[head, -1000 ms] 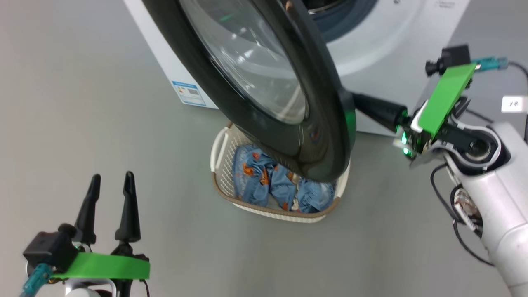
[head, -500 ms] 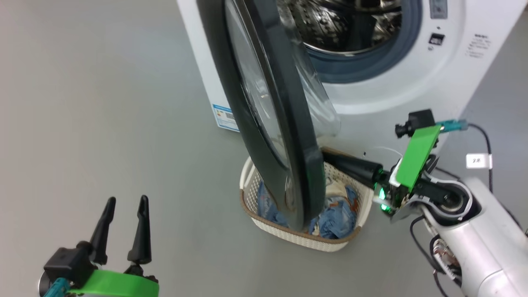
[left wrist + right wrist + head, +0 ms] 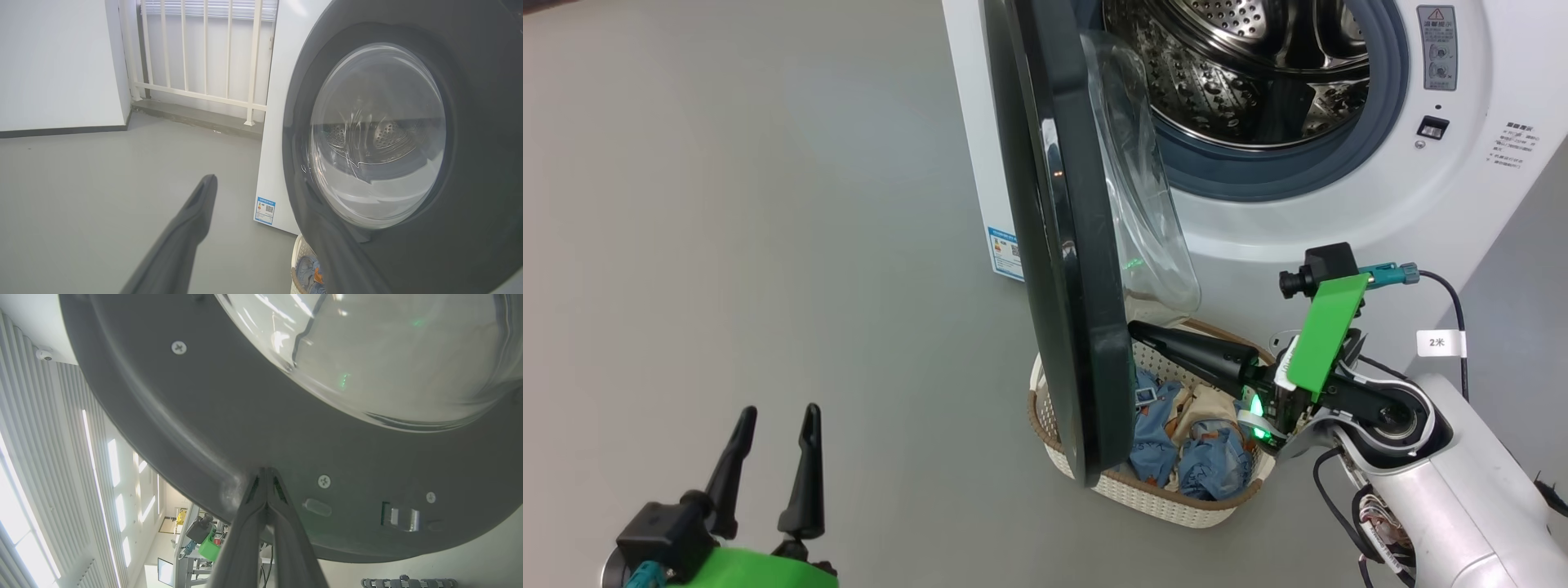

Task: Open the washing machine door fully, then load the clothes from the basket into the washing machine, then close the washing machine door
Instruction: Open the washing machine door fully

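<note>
At the centre of the head view, the washing machine door [image 3: 1062,245] stands edge-on, roughly square to the front of the washing machine [image 3: 1339,220]. Its glass bowl faces the open drum [image 3: 1258,73], and its lower edge crosses in front of the left half of the basket [image 3: 1168,502]. By this the door looks about half open, so the step in hand is the push to full swing. The right gripper [image 3: 1135,328] reaches in from the right of the frame, above the clothes [image 3: 1209,461] in the basket. Its fingers are pressed together on nothing, and their tips touch the door's grey inner face low down, just under the bowl. To finish well, the tips should stay on that flat band of rim and not ride up onto the curved glass, where they would likely skid. The push should follow the door's arc about its hinge rather than run straight, since a straight push would probably slide off as the angle changes. The forearm should pass above the basket rim without dragging it. The left gripper [image 3: 778,411] rests at the lower left with its fingers spread, well apart from the door. The door appears to swing toward that side, so the left gripper is best kept low and back.
</note>
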{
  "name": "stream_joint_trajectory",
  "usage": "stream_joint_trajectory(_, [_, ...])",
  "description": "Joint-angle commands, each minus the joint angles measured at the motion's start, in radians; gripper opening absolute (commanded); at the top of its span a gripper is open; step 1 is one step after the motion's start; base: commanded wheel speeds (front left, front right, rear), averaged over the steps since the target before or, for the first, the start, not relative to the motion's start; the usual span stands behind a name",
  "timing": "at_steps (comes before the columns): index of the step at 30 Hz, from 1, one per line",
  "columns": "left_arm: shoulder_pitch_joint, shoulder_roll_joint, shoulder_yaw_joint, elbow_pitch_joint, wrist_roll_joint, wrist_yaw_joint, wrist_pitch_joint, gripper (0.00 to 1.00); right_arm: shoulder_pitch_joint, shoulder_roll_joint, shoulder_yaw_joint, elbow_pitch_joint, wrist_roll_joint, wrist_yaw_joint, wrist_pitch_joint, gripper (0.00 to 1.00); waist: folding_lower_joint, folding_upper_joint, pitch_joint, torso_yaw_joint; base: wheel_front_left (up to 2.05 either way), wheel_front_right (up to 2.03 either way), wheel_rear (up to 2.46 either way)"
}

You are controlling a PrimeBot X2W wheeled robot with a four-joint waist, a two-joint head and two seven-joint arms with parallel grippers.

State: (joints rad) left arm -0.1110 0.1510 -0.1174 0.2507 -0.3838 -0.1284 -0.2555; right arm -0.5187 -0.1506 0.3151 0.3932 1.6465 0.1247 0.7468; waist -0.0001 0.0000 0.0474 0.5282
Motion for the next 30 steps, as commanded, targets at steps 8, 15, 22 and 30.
stream_joint_trajectory(8, [-0.008,0.021,0.042,-0.02,0.008,-0.002,-0.006,1.0,0.004,0.022,-0.017,-0.037,-0.008,0.006,0.011,0.0,0.0001,0.0,0.002,-0.013,0.0,0.0,0.0])
stream_joint_trajectory(15, [-0.008,0.021,0.049,-0.021,0.012,-0.002,-0.006,1.0,0.021,0.026,-0.042,-0.053,-0.016,0.006,0.007,0.0,0.0001,0.0,-0.01,-0.027,0.0,0.0,0.0])
stream_joint_trajectory(22, [0.003,0.014,0.061,-0.028,0.018,-0.002,-0.006,1.0,0.047,0.017,-0.082,-0.073,-0.035,0.006,-0.025,0.22,0.0001,0.0,-0.024,-0.048,0.0,0.0,0.0])
stream_joint_trajectory(30, [0.018,0.011,0.066,-0.037,0.02,-0.002,-0.006,1.0,0.101,0.004,-0.118,-0.217,-0.1,0.006,-0.122,1.0,0.0001,0.0,-0.05,-0.115,0.0,0.0,0.0])
